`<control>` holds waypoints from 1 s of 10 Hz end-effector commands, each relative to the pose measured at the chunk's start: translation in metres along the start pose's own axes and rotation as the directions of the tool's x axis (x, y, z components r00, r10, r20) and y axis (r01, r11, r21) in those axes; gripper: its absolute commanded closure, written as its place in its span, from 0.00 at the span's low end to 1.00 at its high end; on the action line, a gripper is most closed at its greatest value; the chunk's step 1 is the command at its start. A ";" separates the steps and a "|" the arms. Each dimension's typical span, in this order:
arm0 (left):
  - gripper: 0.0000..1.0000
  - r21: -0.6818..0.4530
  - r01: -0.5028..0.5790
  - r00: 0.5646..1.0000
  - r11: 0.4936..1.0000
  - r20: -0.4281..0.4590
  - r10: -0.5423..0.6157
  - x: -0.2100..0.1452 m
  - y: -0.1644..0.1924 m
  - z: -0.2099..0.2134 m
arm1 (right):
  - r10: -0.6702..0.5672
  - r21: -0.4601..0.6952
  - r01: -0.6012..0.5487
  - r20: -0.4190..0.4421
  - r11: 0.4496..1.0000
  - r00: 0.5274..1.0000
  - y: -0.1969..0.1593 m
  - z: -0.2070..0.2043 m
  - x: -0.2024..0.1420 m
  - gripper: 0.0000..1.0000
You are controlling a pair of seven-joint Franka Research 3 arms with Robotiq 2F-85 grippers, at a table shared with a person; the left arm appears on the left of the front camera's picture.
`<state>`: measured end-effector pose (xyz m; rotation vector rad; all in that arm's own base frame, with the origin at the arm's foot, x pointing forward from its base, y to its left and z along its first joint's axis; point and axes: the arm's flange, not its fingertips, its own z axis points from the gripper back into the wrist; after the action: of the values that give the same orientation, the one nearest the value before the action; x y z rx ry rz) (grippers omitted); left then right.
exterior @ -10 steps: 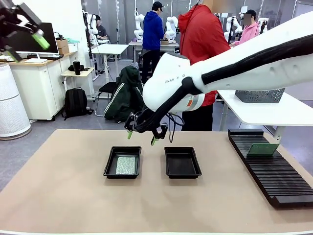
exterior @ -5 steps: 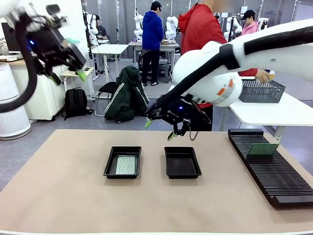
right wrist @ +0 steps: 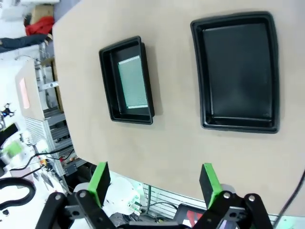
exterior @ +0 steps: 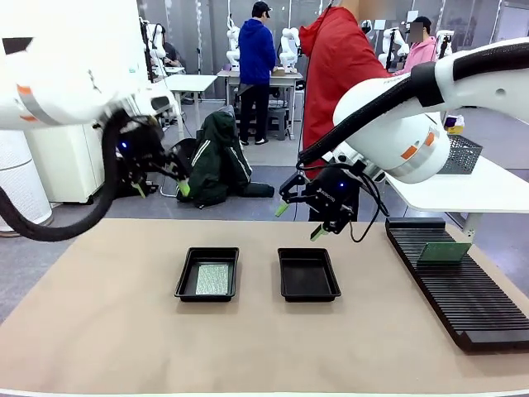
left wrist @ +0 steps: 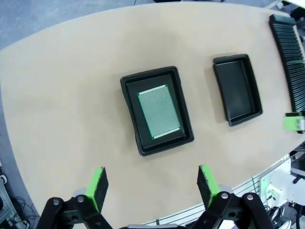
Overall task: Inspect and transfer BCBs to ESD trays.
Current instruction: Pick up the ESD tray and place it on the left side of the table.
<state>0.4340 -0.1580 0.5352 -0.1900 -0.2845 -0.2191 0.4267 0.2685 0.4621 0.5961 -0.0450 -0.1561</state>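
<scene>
A person in a red jacket stands at 12 o'clock beyond the tan surface. One long black ribbed rack lies along its 3 o'clock side. One wire mesh basket sits on a white table behind the rack.

Two ESD trays lie side by side mid-surface, apart from each other. The left tray holds one BCB flat on its floor. The right tray, at 3 o'clock from it, has a bare floor. A second BCB stands tilted in the rack near its far end. That makes two boards in all.

The left pincer hangs in the air at about 11 o'clock from the filled tray, jaws wide and holding nothing. Its wrist view shows both trays beyond the spread green pads. The right pincer hangs above the far rim of the bare tray, at its 12 o'clock. Its jaws are also wide and hold nothing.
</scene>
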 end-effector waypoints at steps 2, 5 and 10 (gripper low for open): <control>0.00 0.045 -0.038 0.996 0.998 -0.073 0.042 0.014 0.004 -0.047 | 0.015 -0.008 -0.015 0.001 1.000 1.000 0.010 -0.004 -0.002 0.00; 0.00 0.068 -0.074 0.979 0.995 -0.185 0.085 0.018 0.005 -0.102 | 0.015 -0.008 -0.015 0.001 1.000 1.000 0.010 -0.004 -0.002 0.00; 0.00 0.149 -0.123 0.962 0.981 -0.225 0.155 0.020 0.012 -0.174 | 0.015 -0.008 -0.015 0.001 1.000 1.000 0.010 -0.004 -0.002 0.00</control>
<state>0.4933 -0.1790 0.3807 -0.0977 -0.0268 -0.1017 0.4231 0.2784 0.4649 0.5963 -0.0462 -0.1357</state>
